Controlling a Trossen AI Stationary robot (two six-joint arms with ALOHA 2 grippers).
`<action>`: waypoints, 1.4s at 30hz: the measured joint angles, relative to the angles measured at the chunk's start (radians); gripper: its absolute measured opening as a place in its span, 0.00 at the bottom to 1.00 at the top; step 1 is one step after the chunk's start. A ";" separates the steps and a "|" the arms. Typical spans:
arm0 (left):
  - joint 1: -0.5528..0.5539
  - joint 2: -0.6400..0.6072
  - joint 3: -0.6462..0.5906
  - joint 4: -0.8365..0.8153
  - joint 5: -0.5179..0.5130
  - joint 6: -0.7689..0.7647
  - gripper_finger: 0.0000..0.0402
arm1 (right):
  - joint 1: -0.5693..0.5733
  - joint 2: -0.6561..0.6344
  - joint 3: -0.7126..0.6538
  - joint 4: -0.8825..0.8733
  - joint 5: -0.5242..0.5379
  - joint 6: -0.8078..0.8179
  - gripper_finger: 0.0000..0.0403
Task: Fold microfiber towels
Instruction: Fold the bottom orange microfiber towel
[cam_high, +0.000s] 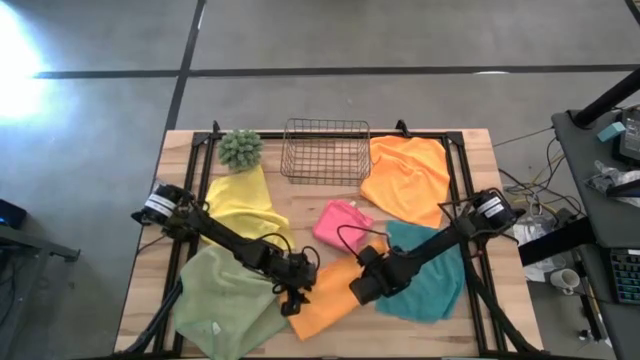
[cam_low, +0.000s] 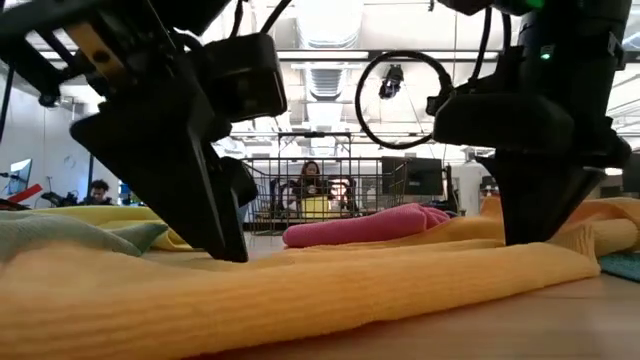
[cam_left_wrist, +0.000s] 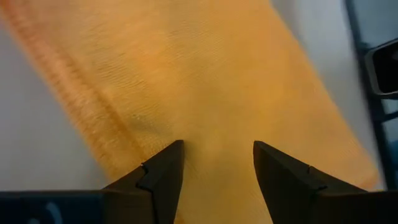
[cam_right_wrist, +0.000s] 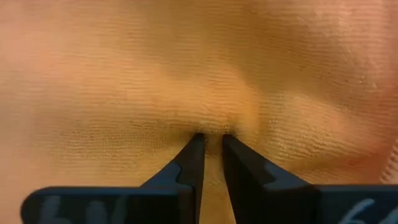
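An orange towel lies flat and slanted at the near middle of the table, and both grippers are down on it. My left gripper stands open at its left part, a fingertip on either side of a patch of cloth. My right gripper is slightly open at its right part. Around it lie a sage green towel, a yellow towel, a pink towel, a teal towel and a second orange towel. My left gripper comes slanting down from the table's left, its open fingertips at the orange towel's surface. I cannot tell whether they press on it. My right gripper reaches down to the orange towel with its fingertips slightly apart, steeply from above. The cloth around it stays lying on the table.
A copper wire basket stands at the far middle, with a spiky green ball plant to its left. Black rails run along the table's sides. People sit in the room beyond the far edge.
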 joint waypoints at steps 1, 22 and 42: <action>-0.003 0.000 0.000 0.014 0.007 0.000 0.44 | 0.008 -0.003 0.009 -0.003 0.005 -0.012 0.13; -0.012 -0.127 -0.004 -0.212 -0.007 0.183 0.44 | 0.162 0.101 0.147 0.321 0.163 -0.055 0.11; -0.016 0.026 0.016 0.009 0.010 0.107 0.44 | 0.143 0.164 0.238 -0.038 0.101 0.166 0.09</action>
